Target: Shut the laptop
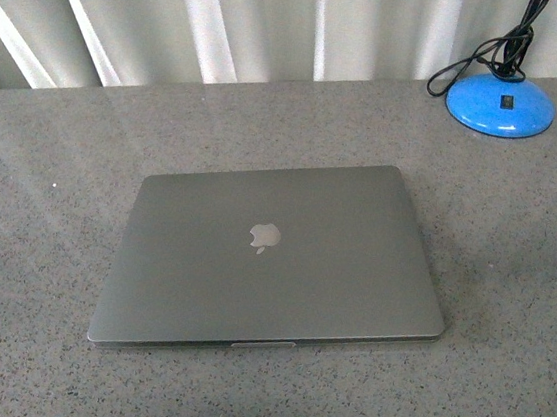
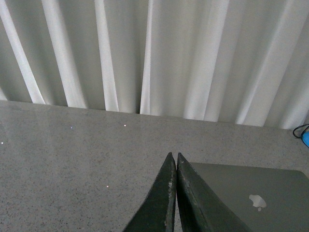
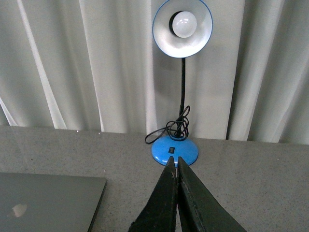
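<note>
the laptop (image 1: 264, 258) lies flat on the speckled grey table (image 1: 36, 196), its lid fully down and the pale apple logo (image 1: 265, 236) facing up. it sits near the middle of the table in the front view, with its front edge toward the near side. neither arm shows in that view.

at the far right of the table stands a blue lamp (image 3: 182, 77), well apart from the laptop, with a round blue base (image 1: 500, 105), a black cord (image 1: 483, 59) coiled beside the stem, and a white bulb (image 3: 183, 24) in its shade. white curtains (image 1: 237, 22) hang behind the table's far edge.

the left gripper (image 2: 174, 155) hovers above the table beside the laptop's far left corner, its two dark fingers (image 2: 161, 203) pressed together with nothing between them. the right gripper (image 3: 174, 159) has its jaws likewise pressed together and empty, pointing toward the lamp base, with the laptop's right corner off to its left.
</note>
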Controlling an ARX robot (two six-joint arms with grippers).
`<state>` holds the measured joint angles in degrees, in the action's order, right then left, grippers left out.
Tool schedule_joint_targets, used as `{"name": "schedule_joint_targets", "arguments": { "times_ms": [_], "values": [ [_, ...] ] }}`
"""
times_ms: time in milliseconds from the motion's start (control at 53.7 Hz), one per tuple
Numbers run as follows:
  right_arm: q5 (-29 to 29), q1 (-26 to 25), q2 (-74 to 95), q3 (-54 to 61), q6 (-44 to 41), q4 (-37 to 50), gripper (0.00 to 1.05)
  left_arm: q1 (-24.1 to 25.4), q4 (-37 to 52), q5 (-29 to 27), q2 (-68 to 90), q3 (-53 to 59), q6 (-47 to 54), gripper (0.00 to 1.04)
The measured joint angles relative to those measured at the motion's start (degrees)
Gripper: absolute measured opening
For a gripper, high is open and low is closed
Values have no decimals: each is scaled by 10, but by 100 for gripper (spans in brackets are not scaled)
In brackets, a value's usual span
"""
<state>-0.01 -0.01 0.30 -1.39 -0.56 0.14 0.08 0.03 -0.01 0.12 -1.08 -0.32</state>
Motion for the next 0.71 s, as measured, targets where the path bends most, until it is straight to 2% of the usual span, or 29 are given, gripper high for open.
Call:
{"name": "schedule_joint_targets", "arguments": {
  "times_ms": [37, 93, 596, 633, 707],
  "values": [
    [0, 0, 0, 0, 0, 0, 1, 0, 0, 0, 0, 0, 0, 10],
    [0, 0, 0, 0, 0, 0, 8, 0, 0, 0, 0, 0, 0, 19],
    [0, 0, 0, 0, 0, 0, 89, 0, 0, 0, 0, 0, 1, 100],
    [0, 0, 0, 0, 0, 0, 96, 0, 0, 0, 0, 0, 1, 98],
    [0, 0, 0, 0, 2, 0, 94, 0, 0, 0, 0, 0, 1, 98]
  ]
}}
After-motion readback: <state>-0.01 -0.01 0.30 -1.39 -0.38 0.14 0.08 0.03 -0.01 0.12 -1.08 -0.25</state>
